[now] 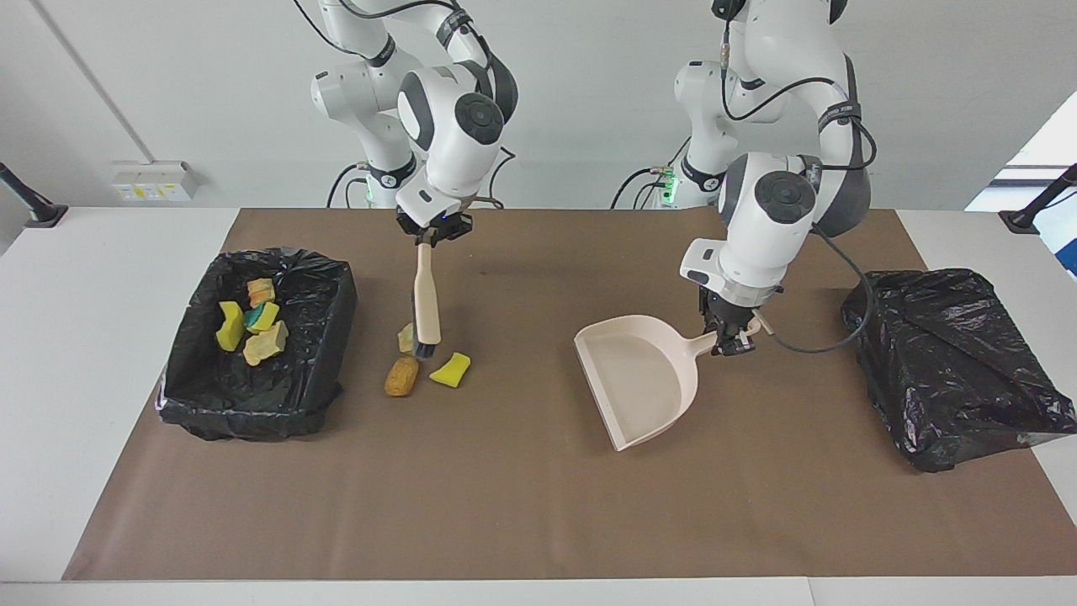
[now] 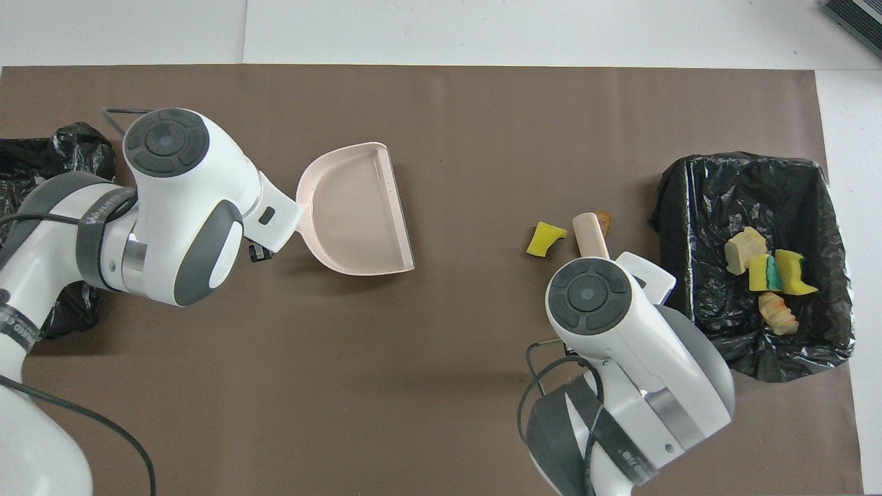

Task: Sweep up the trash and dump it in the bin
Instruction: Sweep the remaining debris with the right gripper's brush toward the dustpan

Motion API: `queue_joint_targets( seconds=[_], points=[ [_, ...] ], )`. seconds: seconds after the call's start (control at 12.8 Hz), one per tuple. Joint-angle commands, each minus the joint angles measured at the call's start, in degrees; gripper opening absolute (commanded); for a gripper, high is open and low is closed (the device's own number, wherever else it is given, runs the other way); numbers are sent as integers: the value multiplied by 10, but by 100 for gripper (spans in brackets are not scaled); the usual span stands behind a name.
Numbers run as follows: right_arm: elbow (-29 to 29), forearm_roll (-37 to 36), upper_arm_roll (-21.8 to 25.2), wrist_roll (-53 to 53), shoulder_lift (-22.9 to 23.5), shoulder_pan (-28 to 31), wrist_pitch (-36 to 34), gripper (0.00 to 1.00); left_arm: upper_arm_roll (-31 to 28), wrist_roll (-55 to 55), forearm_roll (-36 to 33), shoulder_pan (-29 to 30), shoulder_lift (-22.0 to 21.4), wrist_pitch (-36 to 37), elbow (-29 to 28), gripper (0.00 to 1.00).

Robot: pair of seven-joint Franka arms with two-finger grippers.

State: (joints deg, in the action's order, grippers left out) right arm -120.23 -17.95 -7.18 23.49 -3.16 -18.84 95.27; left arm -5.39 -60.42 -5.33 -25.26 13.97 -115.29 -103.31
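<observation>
Right gripper (image 1: 433, 236) clamped on the top of a pale brush (image 1: 426, 295), hanging handle-up over three loose scraps on the brown mat (image 1: 522, 513), dark bristles down among them: yellow sponge chunk (image 1: 450, 369), orange-brown bread-like piece (image 1: 401, 376) and a tan piece (image 1: 406, 337) half hidden by the brush, all just beside the black-lined bin (image 1: 328, 290) at the right arm's end of the table. Four more scraps (image 1: 249, 324) lying together inside that bin. Left gripper (image 1: 730, 339) clenched on the handle of the beige dustpan (image 1: 639, 383), pan mouth turned toward the loose scraps but well apart from them, near the mat's middle. Crumpled black bag (image 1: 951, 362) at the left arm's end. In the overhead view the right arm's wrist covering the tan piece, sponge chunk (image 2: 544, 238) plain beside the brush handle
</observation>
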Motion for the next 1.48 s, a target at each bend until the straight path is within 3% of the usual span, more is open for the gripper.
queue_joint_targets(
  seconds=[0.0, 0.55, 0.86, 1.17, 1.4],
  points=[
    [-5, -46, -10, -55, 3, 43, -5, 0, -3, -4, -46, -36, -34, -10, -46, 0],
    [-59, -45, -12, -87, 22, 65, 82, 0, -3, 28, -46, -78, -37, -9, -73, 0],
    [-52, 118, -13, -95, 37, 59, 121, 0, -3, 29, -46, -89, -58, -7, -109, 0],
    [-39, 239, -13, -116, 42, 6, 166, 0, -3, 36, -46, -89, -60, -7, -113, 0],
    [26, 250, -10, -82, 41, 1, 97, 0, -3, 36, -46, -89, -62, -8, -118, 0]
  ],
)
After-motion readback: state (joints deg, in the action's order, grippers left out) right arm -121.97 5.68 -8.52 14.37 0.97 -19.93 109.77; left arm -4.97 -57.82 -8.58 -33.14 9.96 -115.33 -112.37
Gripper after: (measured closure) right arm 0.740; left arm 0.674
